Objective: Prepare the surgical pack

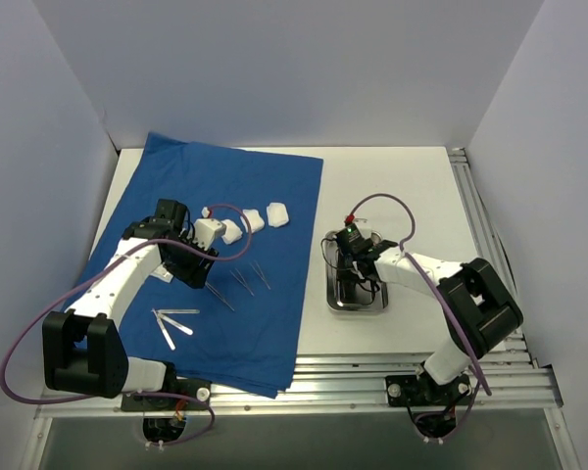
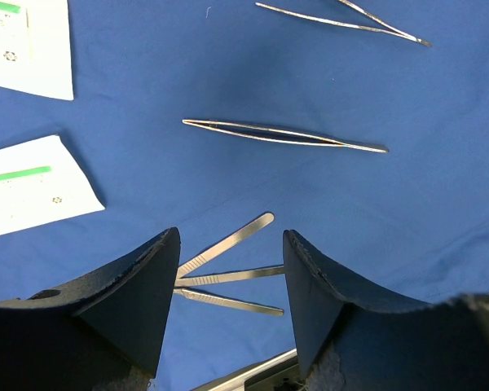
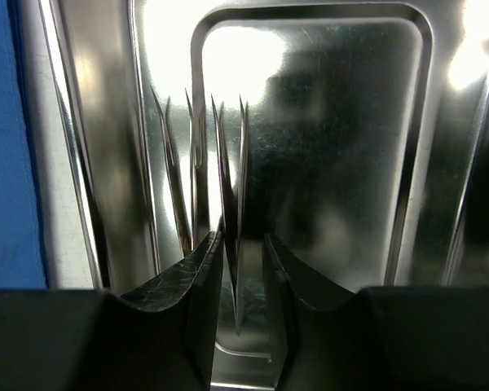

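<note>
The right gripper [image 3: 243,244] hangs low inside the steel tray [image 3: 342,147], which sits on the bare surface [image 1: 402,186] just beside the right edge of the blue cloth [image 1: 265,333]. Its jaws stand a little apart with a pair of thin forceps [image 3: 231,187] lying between them, and the gap looks wider than the metal, so I judge nothing is pinched. The left gripper [image 2: 231,238] hovers over the cloth with jaws wide and empty, above three flat handles [image 2: 228,277] and near the long tweezers [image 2: 285,135]. Two white packets [image 2: 33,191] lie to one side, and the gauze pads [image 1: 255,221] lie further back. So the pack is unassembled, with most pieces spread on the cloth and at least two instruments in the tray. The instruments look stiff, light and slick, lying flat on soft fabric. They are best taken across the middle of the shank, jaws straddling the narrow width and pressing slightly into the cloth. Gauze should be soft and nearly weightless — pinch it from above at the centre. The packets are thin and flat, so they likely need an edge. The tray is rigid and slippery, so its rim is the place to take hold — and the cloth is limp and would drag whatever lies on it if pulled by a corner
</note>
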{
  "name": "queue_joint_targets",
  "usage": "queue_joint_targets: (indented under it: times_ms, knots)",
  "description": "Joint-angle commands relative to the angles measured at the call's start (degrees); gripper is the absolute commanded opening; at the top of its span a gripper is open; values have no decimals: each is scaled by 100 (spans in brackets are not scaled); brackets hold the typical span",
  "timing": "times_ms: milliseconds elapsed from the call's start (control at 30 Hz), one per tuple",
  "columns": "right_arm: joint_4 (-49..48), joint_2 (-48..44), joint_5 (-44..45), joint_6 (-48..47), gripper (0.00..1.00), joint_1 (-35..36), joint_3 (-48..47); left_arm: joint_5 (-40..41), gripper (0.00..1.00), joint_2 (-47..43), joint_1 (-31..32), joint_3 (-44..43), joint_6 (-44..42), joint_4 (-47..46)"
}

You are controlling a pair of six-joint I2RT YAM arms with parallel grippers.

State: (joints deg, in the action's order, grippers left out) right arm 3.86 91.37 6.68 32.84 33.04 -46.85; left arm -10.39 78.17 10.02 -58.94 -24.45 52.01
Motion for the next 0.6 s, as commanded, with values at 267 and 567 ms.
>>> queue_joint_targets:
  times_ms: [267, 567]
  knots:
    - [942, -788, 422, -409, 26, 465, -1176, 151, 63, -57, 17, -13, 36, -243]
    - [633, 933, -175, -1156, 41, 1652, -2775, 2015, 63, 348, -544, -179, 853, -709]
